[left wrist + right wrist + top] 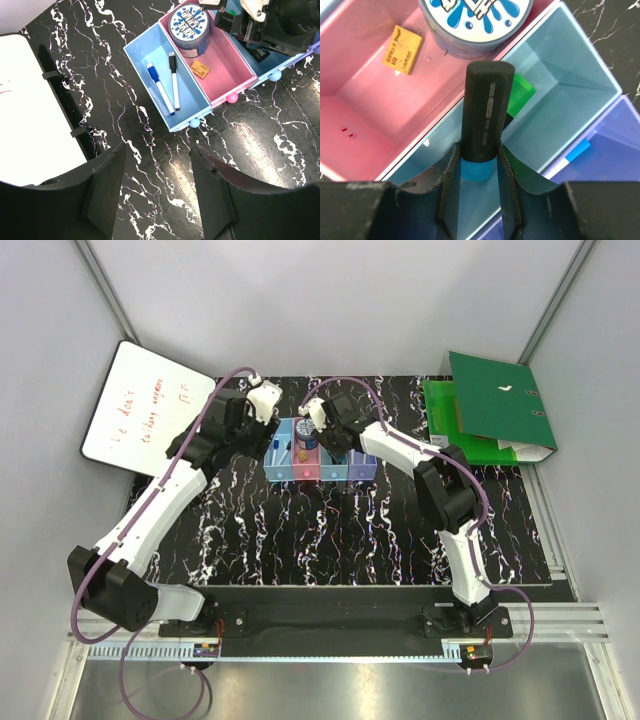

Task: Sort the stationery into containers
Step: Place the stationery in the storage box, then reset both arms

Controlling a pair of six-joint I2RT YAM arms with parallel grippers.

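The containers [320, 465] are a row of joined bins at the back middle of the table. My right gripper [478, 152] is shut on a black marker [485, 110] with a blue end, held over the blue bin [570, 90]. A green marker [520, 92] lies in that bin. The pink bin [365, 100] holds a round blue roll [475, 20] and a small yellow piece [402, 50]. Two white markers [160, 87] lie in the light blue bin [145, 55]. My left gripper [157, 150] hangs open above bare table, just to the left of that bin.
A whiteboard [140, 420] with red writing lies at the back left, close to my left arm. A large green binder [495, 410] sits at the back right. The purple bin [615, 145] holds a white and blue item [570, 155].
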